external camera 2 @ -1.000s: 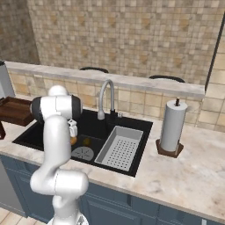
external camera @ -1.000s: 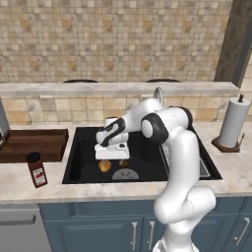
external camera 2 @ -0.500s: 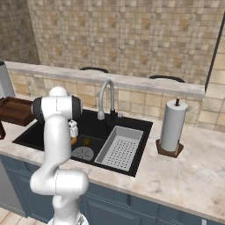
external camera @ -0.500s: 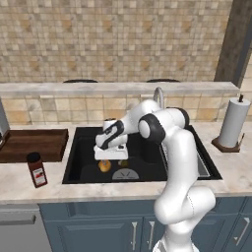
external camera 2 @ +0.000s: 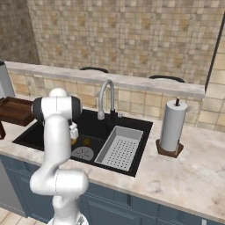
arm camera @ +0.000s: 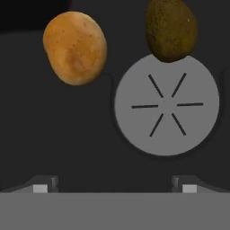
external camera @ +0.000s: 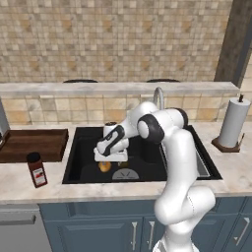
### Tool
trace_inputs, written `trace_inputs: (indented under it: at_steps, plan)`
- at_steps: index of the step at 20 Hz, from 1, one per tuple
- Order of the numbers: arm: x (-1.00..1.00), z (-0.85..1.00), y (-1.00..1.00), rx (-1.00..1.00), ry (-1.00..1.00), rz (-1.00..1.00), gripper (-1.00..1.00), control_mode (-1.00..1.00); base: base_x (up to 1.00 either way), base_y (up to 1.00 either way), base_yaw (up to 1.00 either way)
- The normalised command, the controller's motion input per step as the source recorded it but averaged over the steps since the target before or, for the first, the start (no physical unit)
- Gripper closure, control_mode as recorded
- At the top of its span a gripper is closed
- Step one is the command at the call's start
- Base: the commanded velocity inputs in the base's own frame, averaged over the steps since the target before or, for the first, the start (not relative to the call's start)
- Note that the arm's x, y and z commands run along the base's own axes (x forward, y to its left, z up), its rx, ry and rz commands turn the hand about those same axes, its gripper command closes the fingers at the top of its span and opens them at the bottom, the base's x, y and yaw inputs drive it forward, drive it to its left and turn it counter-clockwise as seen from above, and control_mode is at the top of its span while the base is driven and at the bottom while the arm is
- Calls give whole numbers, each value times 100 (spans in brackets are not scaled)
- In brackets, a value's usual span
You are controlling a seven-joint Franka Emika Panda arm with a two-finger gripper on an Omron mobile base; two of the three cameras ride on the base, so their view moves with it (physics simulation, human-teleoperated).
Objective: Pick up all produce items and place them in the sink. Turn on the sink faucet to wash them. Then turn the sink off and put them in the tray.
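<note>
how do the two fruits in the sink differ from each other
Colour: the orange-yellow fruit is pale orange with fine speckles, the olive-brown fruit dark and dull.
Size: the orange-yellow fruit looks a little larger than the olive-brown fruit in the hand view.
Place: the olive-brown fruit overlaps the edge of the round grey drain; the orange-yellow fruit lies apart from it on bare black floor.
Both are roundish and rest in the sink, neither held.

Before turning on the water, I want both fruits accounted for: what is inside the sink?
Inside the sink: the orange-yellow fruit, the olive-brown fruit overlapping the drain, and a perforated rack. The basin floor beneath the rack is hidden.
</note>
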Motion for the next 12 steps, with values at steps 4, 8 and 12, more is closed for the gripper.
trace_inputs:
  at_steps: [4, 8, 12]
  plan:
    - [27, -9, 4, 0, -2, 0, -100, -100, 0, 0, 0]
    - [34, -7, 9, 0, 0, 0, -100, -100, 0, 0, 0]
    - [39, -11, 12, 0, 0, 0, -100, -100, 0, 0, 0]
